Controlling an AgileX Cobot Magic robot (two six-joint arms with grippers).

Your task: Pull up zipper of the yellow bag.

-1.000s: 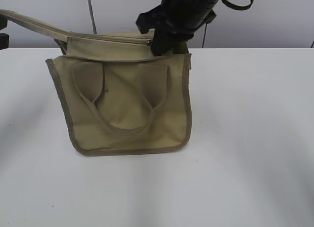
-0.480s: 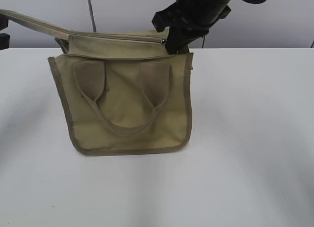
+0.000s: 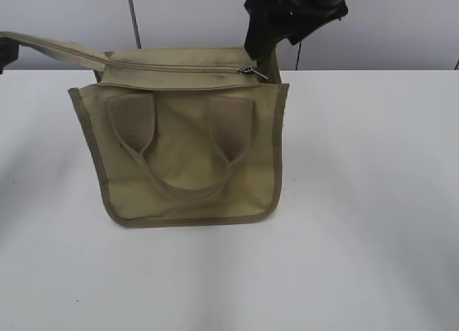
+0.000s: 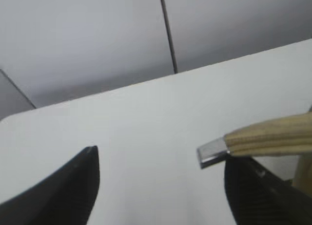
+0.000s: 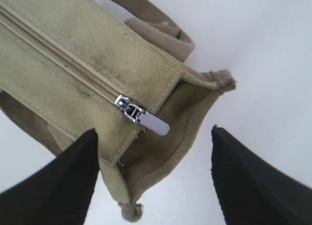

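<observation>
The yellow bag (image 3: pixel 186 159) stands upright on the white table, its handles hanging down the front. The zipper (image 3: pixel 179 68) runs along the top panel, and its silver pull tab (image 3: pixel 252 72) lies at the right end. The right wrist view shows the zipper line (image 5: pixel 63 64) with the tab (image 5: pixel 146 120) free of the jaws. My right gripper (image 5: pixel 153 132) is open and hovers above the bag's right end (image 3: pixel 264 48). My left gripper (image 4: pixel 161 157) is open at the far left edge (image 3: pixel 6 53). The bag's long strap (image 3: pixel 50 46) reaches it, and the strap's metal tip (image 4: pixel 212 152) lies over the right finger.
The white table (image 3: pixel 358 202) extends around the bag on all sides. A grey wall with a dark vertical line (image 3: pixel 133 19) stands behind the table's far edge.
My right gripper has moved right and upward off the bag's top. The pull tab now lies at the right end, uncovered. The bag's top has shifted slightly right.
</observation>
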